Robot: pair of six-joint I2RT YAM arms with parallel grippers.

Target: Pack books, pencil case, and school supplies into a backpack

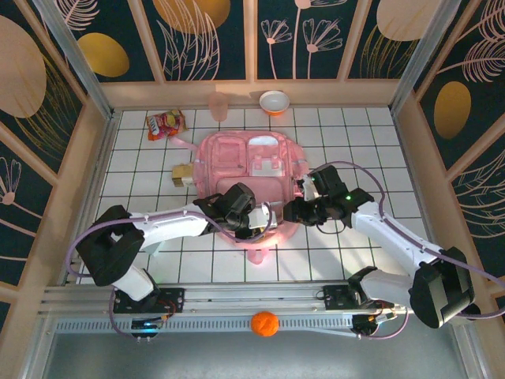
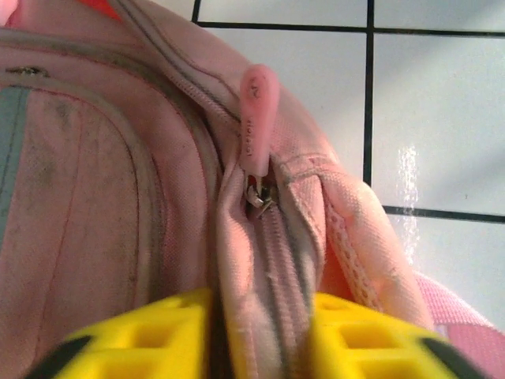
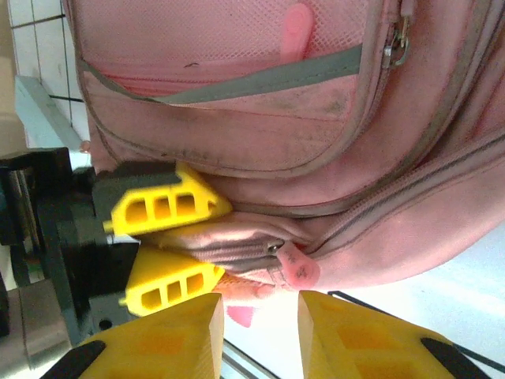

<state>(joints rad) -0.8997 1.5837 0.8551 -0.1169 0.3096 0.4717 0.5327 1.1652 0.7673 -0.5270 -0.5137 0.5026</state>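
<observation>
Pink backpack [image 1: 237,162], one only, lies flat in the middle of the white tiled table [image 1: 355,142], its front pockets facing up. One tan block [image 1: 181,174] sits just beside its left edge.

Both grippers are at the near edge of the backpack. The left gripper [image 1: 256,223] is closed on the bag. In the left wrist view its two yellow fingers [image 2: 150,343] pinch a fold of pink cloth with the zip line running between them. One pink zip tab [image 2: 258,110] stands up just above this fold. From the right wrist view the same two fingers [image 3: 162,207] are seen squeezing the fold from both sides.

The right gripper [image 1: 298,209] is near the right near corner of the bag. Its two fingers [image 3: 158,343] stand a little apart, a narrow gap with nothing held in it. One pink tab [image 3: 300,270] hangs just above that gap. Higher on the bag there is one more pink tab [image 3: 296,28] and one metal slider [image 3: 398,43].

At the far edge of the table I count one snack packet [image 1: 166,124], one pink cup [image 1: 218,106] and one white bowl [image 1: 274,103], all close to the bag. One orange ball [image 1: 265,324] lies on the rail between the arm bases
</observation>
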